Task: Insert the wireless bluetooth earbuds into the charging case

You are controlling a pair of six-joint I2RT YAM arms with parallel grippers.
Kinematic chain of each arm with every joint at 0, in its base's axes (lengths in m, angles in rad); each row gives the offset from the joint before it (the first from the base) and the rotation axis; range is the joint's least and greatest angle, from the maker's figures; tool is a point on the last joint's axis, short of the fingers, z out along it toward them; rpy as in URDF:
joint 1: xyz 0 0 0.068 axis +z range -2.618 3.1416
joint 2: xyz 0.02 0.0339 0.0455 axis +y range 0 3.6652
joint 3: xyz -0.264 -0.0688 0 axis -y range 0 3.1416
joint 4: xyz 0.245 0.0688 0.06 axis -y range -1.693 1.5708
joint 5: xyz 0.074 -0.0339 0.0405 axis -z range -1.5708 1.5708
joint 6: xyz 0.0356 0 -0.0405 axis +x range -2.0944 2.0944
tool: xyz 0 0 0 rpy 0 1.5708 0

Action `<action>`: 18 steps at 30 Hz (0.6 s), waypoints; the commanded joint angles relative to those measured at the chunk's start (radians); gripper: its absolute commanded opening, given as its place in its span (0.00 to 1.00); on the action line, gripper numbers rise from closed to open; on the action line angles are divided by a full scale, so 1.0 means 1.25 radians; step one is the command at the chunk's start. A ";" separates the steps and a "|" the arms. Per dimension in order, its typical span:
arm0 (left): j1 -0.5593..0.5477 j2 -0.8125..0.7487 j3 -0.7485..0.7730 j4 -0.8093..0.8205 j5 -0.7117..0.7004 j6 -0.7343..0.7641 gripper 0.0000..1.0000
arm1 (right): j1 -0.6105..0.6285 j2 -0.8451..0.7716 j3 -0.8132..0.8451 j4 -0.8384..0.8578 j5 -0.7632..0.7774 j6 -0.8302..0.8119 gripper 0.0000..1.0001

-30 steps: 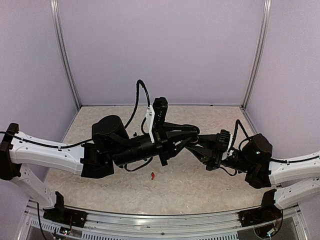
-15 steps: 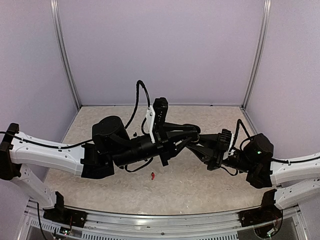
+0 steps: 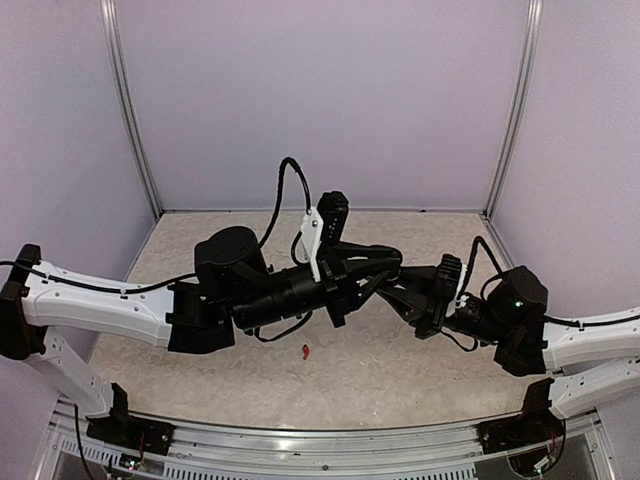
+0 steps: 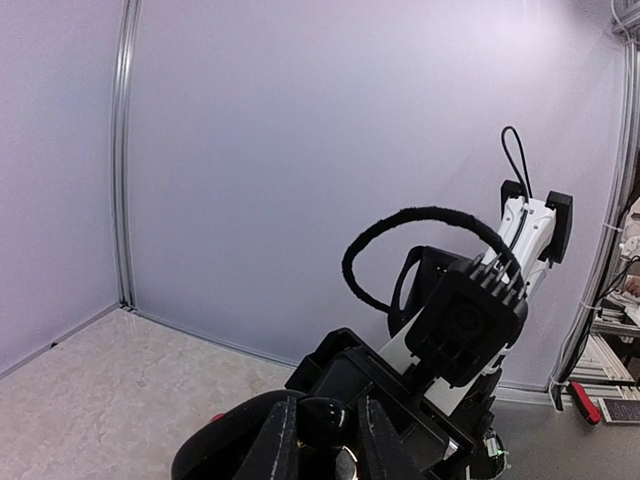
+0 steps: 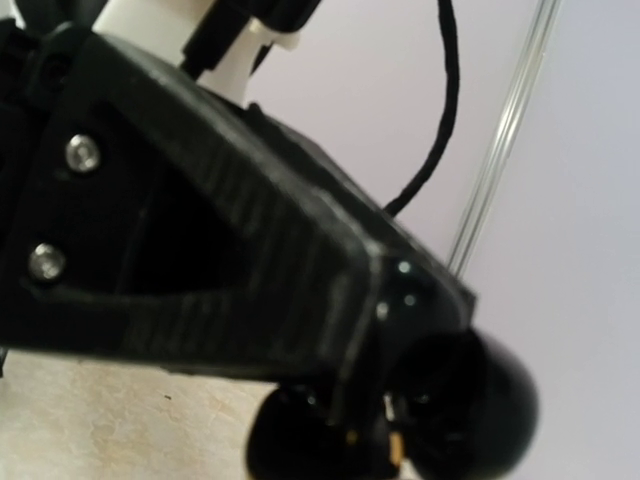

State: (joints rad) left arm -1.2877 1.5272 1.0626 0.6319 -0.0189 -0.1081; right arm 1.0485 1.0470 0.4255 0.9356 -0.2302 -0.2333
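Left gripper and right gripper are hanging tip to tip over the table middle; red earbud is lying apart, toward the near edge.

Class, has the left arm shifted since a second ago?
Yes. The left arm has slid rightward, judged against the red earbud lying unmoved.
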 commanded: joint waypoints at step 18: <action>0.027 0.008 -0.039 -0.223 -0.097 -0.076 0.20 | 0.016 -0.059 0.016 0.100 -0.054 -0.009 0.00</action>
State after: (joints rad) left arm -1.2842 1.5131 1.0664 0.5461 -0.0467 -0.1875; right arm 1.0489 1.0344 0.4248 0.8753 -0.2237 -0.2344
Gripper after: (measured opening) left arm 0.199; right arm 0.229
